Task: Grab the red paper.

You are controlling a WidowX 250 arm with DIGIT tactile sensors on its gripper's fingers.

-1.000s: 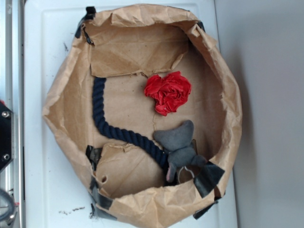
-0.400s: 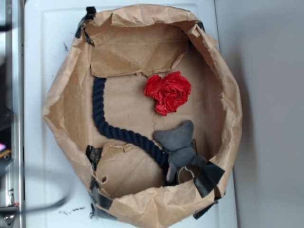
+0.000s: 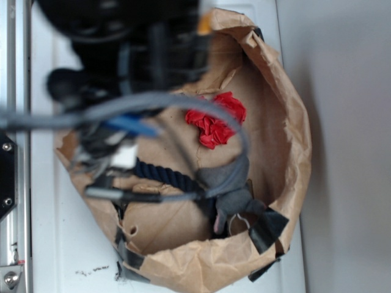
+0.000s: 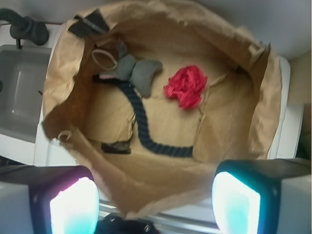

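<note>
Wrist view shows the fingers spread wide and empty, high above the bag. The red paper lies on the bag's floor beside the grey toy. Approach step: next, centre over the paper and descend.

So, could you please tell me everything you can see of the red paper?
The red paper is a bright red crumpled wad of thin, creased sheet, rose-like in shape. It lies on the floor of the brown paper bag, loose and ungripped. The grey plush toy sits close beside it; no contact is clear. In the exterior view the arm's cable crosses in front of it. The hand is open, well short of it.
</note>
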